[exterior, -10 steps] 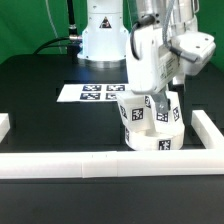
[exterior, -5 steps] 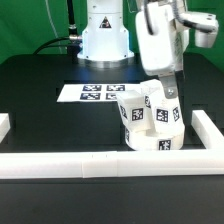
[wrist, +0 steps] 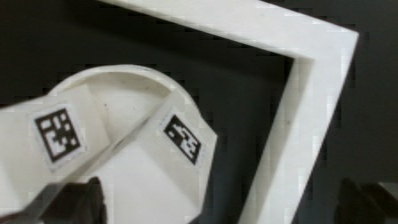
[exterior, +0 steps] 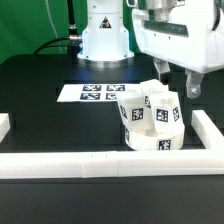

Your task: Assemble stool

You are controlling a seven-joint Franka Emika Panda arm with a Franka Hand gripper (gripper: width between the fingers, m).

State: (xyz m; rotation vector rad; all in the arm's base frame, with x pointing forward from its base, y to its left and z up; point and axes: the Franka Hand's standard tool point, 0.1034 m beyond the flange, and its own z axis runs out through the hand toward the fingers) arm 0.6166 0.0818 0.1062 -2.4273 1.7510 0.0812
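Observation:
The stool point(exterior: 150, 128) stands upside down in the corner of the border rails: a round white seat point(exterior: 148, 141) on the table with blocky tagged legs point(exterior: 136, 110) standing up from it. My gripper point(exterior: 175, 80) hangs open above the stool, toward the exterior view's right, and touches nothing. One dark finger point(exterior: 160, 69) shows above the legs. In the wrist view the stool's tagged white parts point(wrist: 125, 120) lie below the open gripper point(wrist: 205, 212), with nothing between its fingertips point(wrist: 45, 205).
White border rails run along the front point(exterior: 90, 165) and the exterior view's right point(exterior: 207, 130), meeting in a corner point(wrist: 311, 70) beside the stool. The marker board point(exterior: 92, 93) lies behind the stool. The robot base point(exterior: 105, 35) stands at the back.
The gripper was down around a leg of the stool; it has let go and risen up and toward the exterior view's right. The stool stays in place.

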